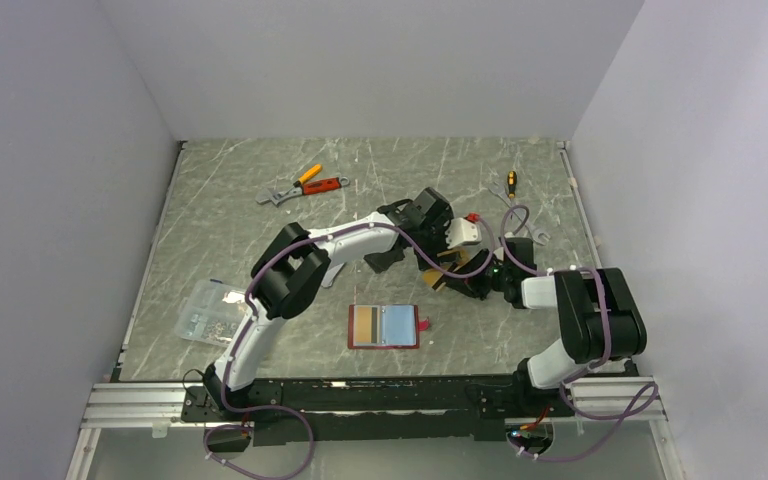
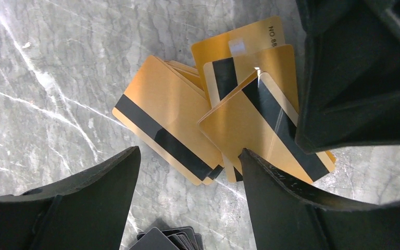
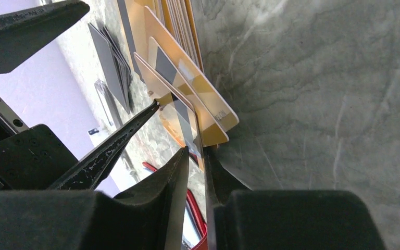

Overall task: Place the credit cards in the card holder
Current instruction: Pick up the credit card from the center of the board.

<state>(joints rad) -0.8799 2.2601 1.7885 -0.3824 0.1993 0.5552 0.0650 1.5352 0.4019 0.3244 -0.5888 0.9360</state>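
Note:
A heap of orange-gold credit cards [image 2: 169, 122] with dark stripes lies on the marble table. One card [image 2: 260, 122] is tilted up off the heap, and my right gripper [image 3: 197, 148] is closing on its edge. My left gripper [image 2: 190, 156] hangs open over the near edge of the heap, and its right fingertip [image 2: 246, 155] touches the raised card's lower edge. In the top view both grippers meet over the cards [image 1: 450, 262] right of centre. The red card holder [image 1: 383, 326] lies open and flat near the front, with a gold card in its left side.
A small stack of grey cards [image 2: 164, 240] lies just beside the gold heap. A clear plastic box [image 1: 210, 312] sits front left. Orange-handled pliers [image 1: 305, 185] lie at the back left and a screwdriver [image 1: 511, 183] at the back right. Walls close in three sides.

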